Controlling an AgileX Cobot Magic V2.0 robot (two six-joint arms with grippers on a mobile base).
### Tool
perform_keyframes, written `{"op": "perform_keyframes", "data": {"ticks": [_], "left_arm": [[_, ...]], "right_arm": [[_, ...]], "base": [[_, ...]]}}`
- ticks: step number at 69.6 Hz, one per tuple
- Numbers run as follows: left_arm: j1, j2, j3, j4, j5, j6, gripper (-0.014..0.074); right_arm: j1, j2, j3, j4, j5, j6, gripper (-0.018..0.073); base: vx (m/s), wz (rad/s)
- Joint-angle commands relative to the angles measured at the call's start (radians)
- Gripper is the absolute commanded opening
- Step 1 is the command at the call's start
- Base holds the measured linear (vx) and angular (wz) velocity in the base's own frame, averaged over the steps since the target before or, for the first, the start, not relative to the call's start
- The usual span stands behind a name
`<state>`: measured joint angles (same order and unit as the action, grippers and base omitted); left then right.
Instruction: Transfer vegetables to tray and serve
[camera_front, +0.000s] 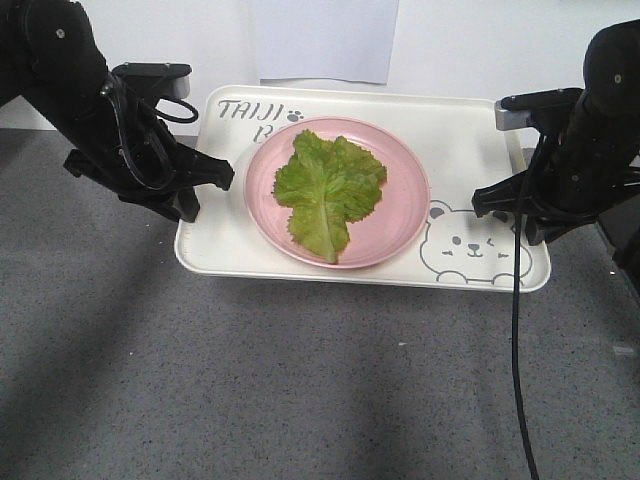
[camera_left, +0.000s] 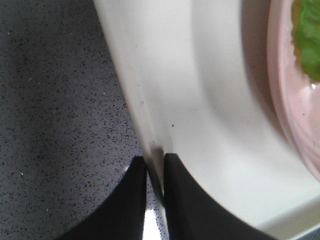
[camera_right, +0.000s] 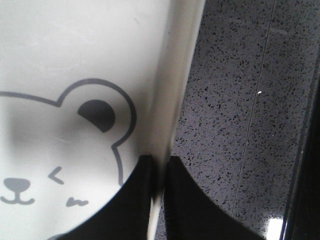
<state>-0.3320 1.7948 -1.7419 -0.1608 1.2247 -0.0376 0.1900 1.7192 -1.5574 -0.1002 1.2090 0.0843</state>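
Lettuce leaf (camera_front: 328, 190), bright green, ruffled and crinkled, lies flat on a round, glossy pink plate (camera_front: 400, 232) at the centre of the cream-white tray (camera_front: 222, 256), its long axis running roughly from 12 to 6 o'clock in the front view with the narrower tip toward 6. The tray is a smooth rectangle with rounded corners and a raised rim, lettered in grey at 11 o'clock and printed with a winking bear face (camera_front: 472, 245) at 4 o'clock; it is held up above the speckled grey table top. At 9 o'clock the left gripper (camera_left: 155, 165) is clenched on the tray's rim, one black finger on either side of the edge. At 3 o'clock the right gripper (camera_right: 159, 162) pinches the opposite rim the same way, just beside the bear's ear. A black cable (camera_front: 517, 350) hangs from the right arm.
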Motion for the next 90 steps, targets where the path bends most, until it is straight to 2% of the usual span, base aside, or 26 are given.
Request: {"op": "perform_keyframes", "data": {"ticks": [1,11,34,52,78,90], "left_arm": [[-0.023,-0.058,-0.039,-0.148,-0.086,0.026,-0.0006],[-0.023,-0.058,-0.039,-0.135,-0.077,0.026,-0.0006],[-0.023,-0.055,-0.038,0.002,-0.036,0.021,-0.0006],[-0.023,-0.017,-0.037,0.017,-0.033,0.021,-0.0006],[-0.023,0.098,-0.037,0.088,-0.038,0.03,-0.0006],[-0.023,0.139,-0.037,0.093,-0.053,0.05,-0.0006]], "right_arm": [[0.017,-0.056,-0.032,0.09,-0.074,-0.038,-0.0008],[0.017,-0.056,-0.032,0.091,-0.083,-0.063,-0.0008],[0.017,-0.049,-0.032,0.18,-0.111,-0.142,-0.0005],[0.02,0.012,-0.032,0.245,-0.123,-0.169,-0.0005],[0.02,0.099,-0.032,0.205,-0.14,-0.169,-0.0005],[0.02,0.119,-0.032,0.186,-0.147,-0.164,-0.0005]], "base": [[0.0,0.0],[0.0,0.0],[0.0,0.0],[0.0,0.0],[0.0,0.0],[0.0,0.0]]}}
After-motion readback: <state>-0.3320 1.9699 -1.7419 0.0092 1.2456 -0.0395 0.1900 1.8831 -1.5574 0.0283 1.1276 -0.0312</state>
